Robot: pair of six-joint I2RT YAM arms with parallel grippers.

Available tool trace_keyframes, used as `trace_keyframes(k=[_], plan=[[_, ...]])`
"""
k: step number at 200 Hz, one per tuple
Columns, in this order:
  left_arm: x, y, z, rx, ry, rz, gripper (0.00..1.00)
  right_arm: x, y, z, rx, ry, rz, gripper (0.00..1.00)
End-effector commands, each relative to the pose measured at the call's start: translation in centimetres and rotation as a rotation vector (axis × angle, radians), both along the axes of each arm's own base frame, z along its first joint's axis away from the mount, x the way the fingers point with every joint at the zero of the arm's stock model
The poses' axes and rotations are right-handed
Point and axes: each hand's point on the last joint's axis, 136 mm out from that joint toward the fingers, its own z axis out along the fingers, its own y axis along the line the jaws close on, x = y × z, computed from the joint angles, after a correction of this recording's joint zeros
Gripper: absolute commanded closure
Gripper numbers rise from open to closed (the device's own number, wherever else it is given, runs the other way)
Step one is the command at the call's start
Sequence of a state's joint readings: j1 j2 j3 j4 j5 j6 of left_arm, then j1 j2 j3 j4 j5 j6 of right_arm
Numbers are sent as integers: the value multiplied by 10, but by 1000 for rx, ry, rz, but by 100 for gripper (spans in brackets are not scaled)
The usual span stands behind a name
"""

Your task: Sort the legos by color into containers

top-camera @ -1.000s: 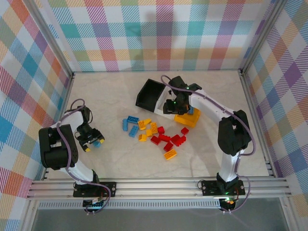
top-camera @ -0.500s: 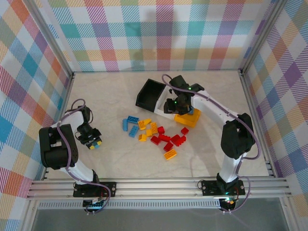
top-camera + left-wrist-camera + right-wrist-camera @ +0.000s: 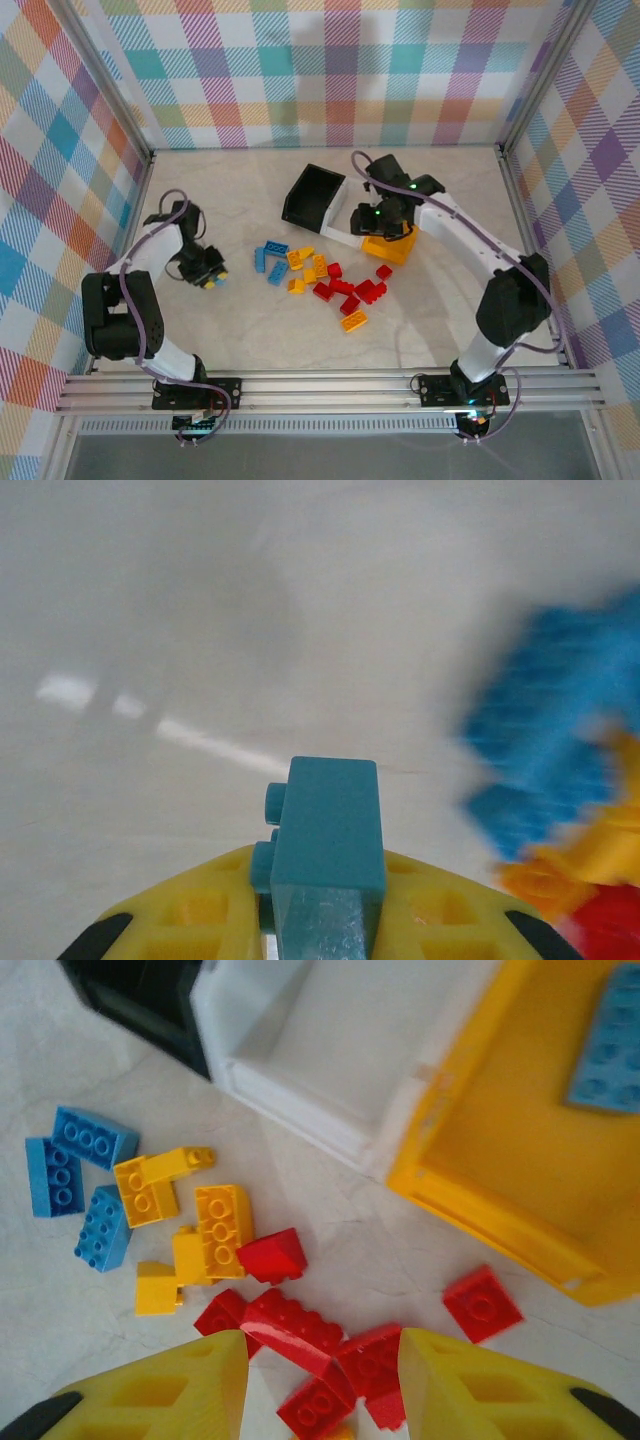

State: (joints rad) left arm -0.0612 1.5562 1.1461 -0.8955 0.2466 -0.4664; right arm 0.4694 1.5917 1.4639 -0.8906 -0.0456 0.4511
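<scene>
My left gripper (image 3: 209, 274) is shut on a small blue lego (image 3: 326, 825), clear of the table, left of the pile. The lego sticks out between the yellow fingers (image 3: 190, 920). My right gripper (image 3: 320, 1380) is open with nothing between its fingers, hovering over the white and yellow bins. The black bin (image 3: 312, 192), white bin (image 3: 330, 1030) and yellow bin (image 3: 391, 247) stand joined in a row. A blue plate (image 3: 610, 1050) lies in the yellow bin. Loose blue legos (image 3: 270, 262), yellow legos (image 3: 308, 268) and red legos (image 3: 352, 292) lie mid-table.
An orange lego (image 3: 353, 322) lies at the near edge of the pile. Metal frame rails (image 3: 330, 385) and checkered walls enclose the table. Bare tabletop stretches along the left side and toward the near edge.
My left gripper closed on the blue lego and carried it up and to the right, toward the pile. My right arm shifted slightly right over the bins.
</scene>
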Motion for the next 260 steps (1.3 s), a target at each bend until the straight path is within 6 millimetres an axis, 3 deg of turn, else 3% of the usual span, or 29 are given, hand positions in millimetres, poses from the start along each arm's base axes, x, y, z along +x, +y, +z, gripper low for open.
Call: trace_keyframes(k=[1, 20, 47, 82, 120, 159, 217, 260], plan=[[47, -68, 42, -131, -150, -73, 78, -14, -33, 10, 37, 34, -103, 55], [78, -128, 63, -189, -226, -171, 78, -19, -56, 18, 78, 28, -187, 54], [104, -209, 78, -251, -288, -315, 78, -27, -69, 25, 126, 13, -242, 52], [114, -303, 84, -365, -316, -471, 79, -38, -69, 29, 188, -2, -250, 52], [113, -375, 81, -438, -328, -589, 78, -47, -69, 30, 206, -15, -246, 52], [112, -405, 51, -437, -295, -614, 78, -51, -70, 28, 197, -7, -239, 52], [112, -410, 25, -408, -259, -603, 77, -49, -70, 29, 191, -11, -228, 52], [106, -410, 20, -403, -236, -613, 61, -51, -70, 23, 197, -1, -235, 52]])
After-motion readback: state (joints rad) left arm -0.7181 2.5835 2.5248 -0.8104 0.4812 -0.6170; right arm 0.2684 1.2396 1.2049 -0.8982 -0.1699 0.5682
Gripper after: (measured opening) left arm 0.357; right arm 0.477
